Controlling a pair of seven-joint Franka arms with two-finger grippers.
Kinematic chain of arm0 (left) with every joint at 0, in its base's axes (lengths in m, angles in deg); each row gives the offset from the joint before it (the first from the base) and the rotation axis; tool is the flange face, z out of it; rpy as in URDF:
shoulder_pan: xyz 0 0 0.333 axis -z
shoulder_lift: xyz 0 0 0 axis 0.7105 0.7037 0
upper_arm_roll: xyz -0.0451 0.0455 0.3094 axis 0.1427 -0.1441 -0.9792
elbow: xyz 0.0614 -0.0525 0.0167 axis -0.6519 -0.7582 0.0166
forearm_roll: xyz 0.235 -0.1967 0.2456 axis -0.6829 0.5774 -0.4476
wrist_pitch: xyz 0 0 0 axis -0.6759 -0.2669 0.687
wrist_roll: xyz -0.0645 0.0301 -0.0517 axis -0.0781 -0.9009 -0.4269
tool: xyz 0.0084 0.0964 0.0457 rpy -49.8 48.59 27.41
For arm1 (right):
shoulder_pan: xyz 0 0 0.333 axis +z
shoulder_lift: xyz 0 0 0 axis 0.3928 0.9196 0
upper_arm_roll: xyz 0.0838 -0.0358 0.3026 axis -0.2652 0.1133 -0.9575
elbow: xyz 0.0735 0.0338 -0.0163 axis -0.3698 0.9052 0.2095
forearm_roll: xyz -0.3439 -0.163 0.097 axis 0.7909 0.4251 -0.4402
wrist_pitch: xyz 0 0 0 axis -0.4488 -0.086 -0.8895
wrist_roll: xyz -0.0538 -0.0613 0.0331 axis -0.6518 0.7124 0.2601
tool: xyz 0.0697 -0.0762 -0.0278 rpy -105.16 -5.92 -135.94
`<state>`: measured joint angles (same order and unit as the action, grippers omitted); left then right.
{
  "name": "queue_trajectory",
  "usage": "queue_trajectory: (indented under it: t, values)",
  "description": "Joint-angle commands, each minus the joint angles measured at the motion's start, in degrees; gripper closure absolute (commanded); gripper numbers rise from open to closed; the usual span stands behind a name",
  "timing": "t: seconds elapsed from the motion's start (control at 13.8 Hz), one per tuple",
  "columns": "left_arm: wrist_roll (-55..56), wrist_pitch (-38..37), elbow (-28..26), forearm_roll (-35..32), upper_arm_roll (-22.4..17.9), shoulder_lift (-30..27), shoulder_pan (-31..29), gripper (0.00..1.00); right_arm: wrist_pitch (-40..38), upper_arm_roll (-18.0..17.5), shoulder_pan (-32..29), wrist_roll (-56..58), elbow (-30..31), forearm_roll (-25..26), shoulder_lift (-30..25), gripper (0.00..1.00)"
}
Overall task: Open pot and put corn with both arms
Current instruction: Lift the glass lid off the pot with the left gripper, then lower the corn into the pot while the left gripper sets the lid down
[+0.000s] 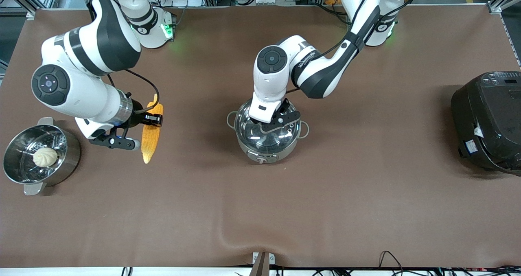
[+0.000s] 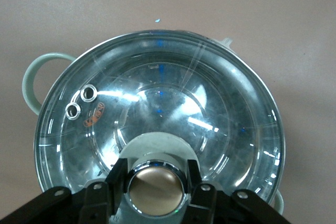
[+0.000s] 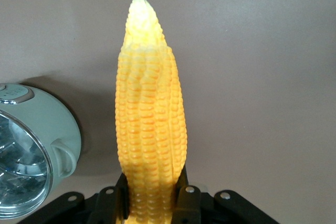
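Observation:
The steel pot (image 1: 281, 150) stands mid-table with its glass lid (image 1: 254, 135) on it. My left gripper (image 1: 272, 122) is over the lid, shut on the lid's copper-coloured knob (image 2: 156, 191); the fingers (image 2: 116, 177) press both sides of it. A grey loop handle (image 2: 30, 80) shows beside the lid (image 2: 157, 93). My right gripper (image 1: 152, 119) is shut on the yellow corn (image 1: 149, 139) near one end and holds it over the table between the steamer pot and the pot. In the right wrist view the corn (image 3: 149, 108) sticks out from my right gripper (image 3: 152, 195), with the pot (image 3: 47, 135) beside it.
A perforated steel steamer pot (image 1: 69, 154) with a white bun (image 1: 44, 156) in it stands at the right arm's end. A black rice cooker (image 1: 488, 121) stands at the left arm's end. The brown cloth has a fold (image 1: 228, 237) near the front edge.

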<state>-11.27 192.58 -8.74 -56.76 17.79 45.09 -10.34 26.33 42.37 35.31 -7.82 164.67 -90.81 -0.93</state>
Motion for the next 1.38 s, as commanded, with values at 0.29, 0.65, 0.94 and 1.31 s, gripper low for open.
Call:
queue_trajectory:
  t: [0.29,0.65,0.94,1.31]
  values:
    - [0.99,-2.46,0.58,-2.83,-0.01,-3.14,-0.13,1.0,-0.55,0.09,1.61,-1.69,-0.87,-0.94,-0.71,0.86]
    - [-9.68,-12.92,0.49,-1.7,0.34,-15.7,-7.75,1.0,3.56,0.18,4.76,-4.84,-0.96,-3.04,-0.18,0.86]
    - [-32.69,-17.42,-6.95,6.38,0.86,-25.81,-22.68,1.0,9.12,0.18,12.68,-14.59,-2.09,-3.22,1.48,0.86]
    - [-50.65,-8.67,-21.37,8.94,0.78,-29.88,-35.62,1.0,20.87,0.44,26.12,-30.49,-5.62,0.89,11.13,0.86]
